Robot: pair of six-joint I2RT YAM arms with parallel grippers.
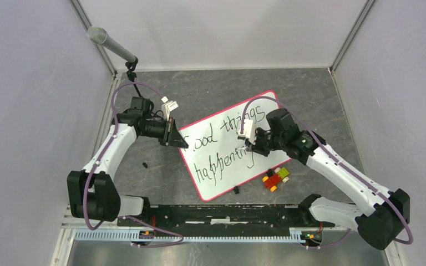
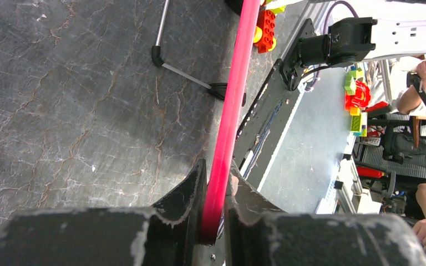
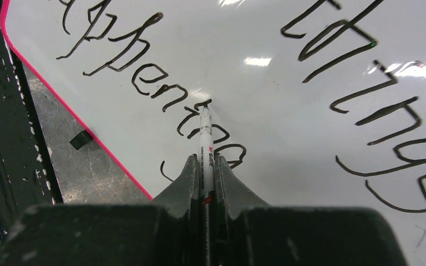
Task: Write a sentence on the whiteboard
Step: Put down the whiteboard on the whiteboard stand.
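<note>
The whiteboard (image 1: 230,133) lies tilted on the dark table, with the sentence (image 1: 222,158) "Good things happening" in black cursive on two lines. My left gripper (image 1: 180,141) is shut on the board's left red-pink rim (image 2: 230,105), seen edge-on in the left wrist view between the fingers (image 2: 197,185). My right gripper (image 1: 253,145) is shut on a white marker (image 3: 205,144). The marker tip touches the board above the "i" of the lower word (image 3: 161,91). The upper word "things" (image 3: 366,100) shows to the right.
A small pile of red, yellow and green bricks (image 1: 275,178) lies by the board's right lower edge. A small black cap (image 1: 145,164) lies left of the board, another black piece (image 1: 236,190) at its lower edge. A microphone on a stand (image 1: 111,47) is at the back left.
</note>
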